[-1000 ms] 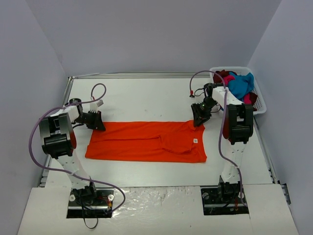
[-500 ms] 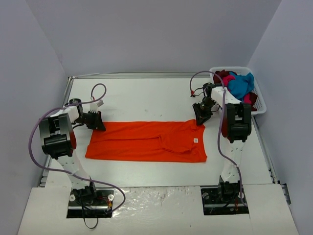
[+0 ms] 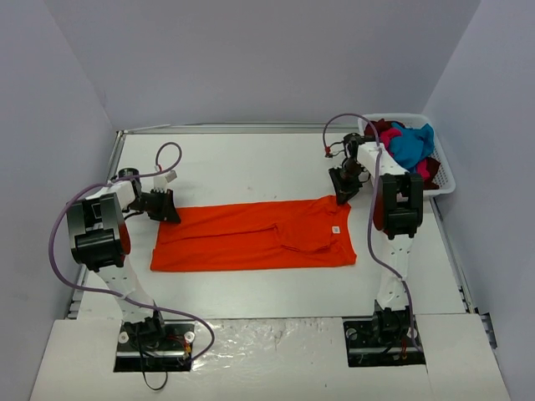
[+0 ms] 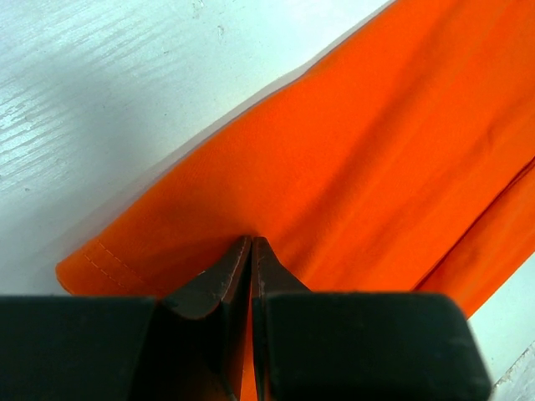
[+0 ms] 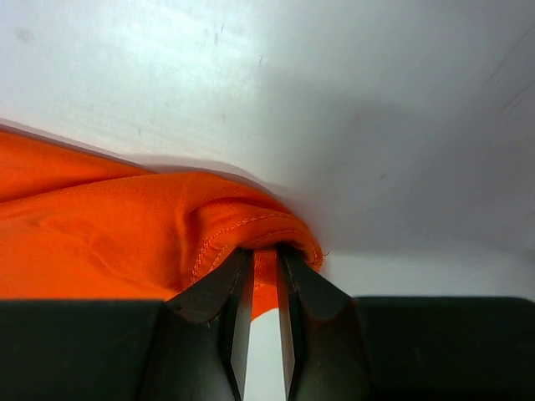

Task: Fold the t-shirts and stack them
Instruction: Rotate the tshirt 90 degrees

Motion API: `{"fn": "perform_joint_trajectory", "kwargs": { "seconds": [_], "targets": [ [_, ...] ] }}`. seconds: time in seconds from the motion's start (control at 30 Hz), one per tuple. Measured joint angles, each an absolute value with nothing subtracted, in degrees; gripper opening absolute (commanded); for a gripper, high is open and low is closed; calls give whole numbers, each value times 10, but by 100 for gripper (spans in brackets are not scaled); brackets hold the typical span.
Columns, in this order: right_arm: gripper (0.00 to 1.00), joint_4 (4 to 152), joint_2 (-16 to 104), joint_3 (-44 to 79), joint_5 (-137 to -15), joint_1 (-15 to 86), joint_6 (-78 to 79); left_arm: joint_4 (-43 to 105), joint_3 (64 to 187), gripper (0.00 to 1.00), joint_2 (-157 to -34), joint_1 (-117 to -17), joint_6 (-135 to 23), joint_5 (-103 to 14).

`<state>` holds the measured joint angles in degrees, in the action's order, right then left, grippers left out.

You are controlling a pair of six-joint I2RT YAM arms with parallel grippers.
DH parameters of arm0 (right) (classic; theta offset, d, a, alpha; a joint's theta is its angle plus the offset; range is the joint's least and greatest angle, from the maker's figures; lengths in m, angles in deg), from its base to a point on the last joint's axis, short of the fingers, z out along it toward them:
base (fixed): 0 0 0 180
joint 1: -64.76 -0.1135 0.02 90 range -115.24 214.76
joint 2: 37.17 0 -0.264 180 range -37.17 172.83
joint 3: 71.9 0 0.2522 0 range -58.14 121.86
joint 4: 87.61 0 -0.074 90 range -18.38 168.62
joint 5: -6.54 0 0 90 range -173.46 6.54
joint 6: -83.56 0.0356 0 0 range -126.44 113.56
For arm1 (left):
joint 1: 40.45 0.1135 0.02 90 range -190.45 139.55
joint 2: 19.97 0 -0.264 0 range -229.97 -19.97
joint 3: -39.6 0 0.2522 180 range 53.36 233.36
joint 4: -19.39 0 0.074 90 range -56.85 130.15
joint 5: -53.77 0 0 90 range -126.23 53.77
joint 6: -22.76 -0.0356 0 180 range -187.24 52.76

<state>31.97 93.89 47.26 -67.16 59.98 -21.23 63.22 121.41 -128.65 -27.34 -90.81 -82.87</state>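
Note:
The orange t-shirt (image 3: 251, 234) lies stretched across the table, folded lengthwise, its small white tag (image 3: 336, 229) near the right end. My left gripper (image 3: 171, 215) is shut on its far left corner; the left wrist view shows the jaws pinched on the orange cloth (image 4: 351, 159) at the gripper (image 4: 252, 242). My right gripper (image 3: 341, 197) is shut on the far right corner; the right wrist view shows bunched hem (image 5: 226, 234) clamped at the gripper (image 5: 265, 255). Teal, magenta and dark red shirts (image 3: 410, 146) are heaped in the basket.
The white plastic basket (image 3: 443, 180) stands at the far right corner, next to the right arm. Walls close in the table on the left, back and right. Cables loop from both arms.
My right gripper has pulled its corner of the orange shirt toward the far side. The shirt's right end has shifted that way and the shirt lies tauter. The left gripper has barely moved.

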Motion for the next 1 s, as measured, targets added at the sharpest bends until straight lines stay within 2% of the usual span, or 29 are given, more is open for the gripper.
{"fn": "perform_joint_trajectory", "kwargs": {
  "seconds": [0.33, 0.47, 0.53, 0.67, 0.83, 1.0],
  "targets": [
    [12, 315, 1068, 708, -694, 591, -218, 695, 1207, 3, -1275, -268, -977, -842],
    [12, 326, 1149, 852, -696, 583, -226, 738, 1190, 5, -1222, -241, -1004, -842],
    [16, 347, 1174, 893, -697, 578, -231, 750, 1190, 6, -1183, -225, -1013, -841],
    [15, 427, 1180, 884, -710, 561, -247, 786, 1194, 6, -1106, -206, -1027, -838],
    [8, 534, 1174, 847, -754, 527, -261, 793, 1185, 9, -1015, -207, -1018, -825],
    [6, 602, 1123, 757, -802, 492, -262, 771, 1168, 10, -931, -207, -982, -798]
  ]
}}
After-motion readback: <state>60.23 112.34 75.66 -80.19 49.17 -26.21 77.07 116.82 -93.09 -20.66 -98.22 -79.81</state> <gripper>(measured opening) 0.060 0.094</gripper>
